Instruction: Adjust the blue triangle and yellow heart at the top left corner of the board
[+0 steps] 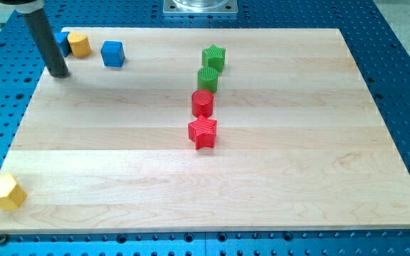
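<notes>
The blue triangle (63, 41) sits at the board's top left corner, partly hidden behind my rod. The yellow heart (80, 44) touches its right side. My tip (59, 73) rests on the board just below and left of these two blocks, apart from them. A blue cube (112, 53) lies a little to the right of the yellow heart.
A green star (213, 57), a green block (207, 78), a red cylinder (202, 103) and a red star (203, 132) form a column near the board's middle. A yellow hexagon (6, 191) sits at the bottom left corner. The wooden board (297, 178) lies on a blue perforated table.
</notes>
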You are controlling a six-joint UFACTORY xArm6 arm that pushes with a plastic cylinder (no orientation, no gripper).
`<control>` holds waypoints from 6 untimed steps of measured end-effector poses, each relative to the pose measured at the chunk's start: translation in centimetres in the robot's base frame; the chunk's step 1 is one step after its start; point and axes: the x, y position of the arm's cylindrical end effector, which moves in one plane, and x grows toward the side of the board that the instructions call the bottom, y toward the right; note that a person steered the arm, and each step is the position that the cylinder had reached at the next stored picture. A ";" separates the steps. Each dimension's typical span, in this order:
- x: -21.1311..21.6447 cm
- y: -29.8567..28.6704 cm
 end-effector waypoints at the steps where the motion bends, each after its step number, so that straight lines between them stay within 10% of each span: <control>1: -2.2 -4.4; 3: -8.3 -4.2; 6: -2.0 1.3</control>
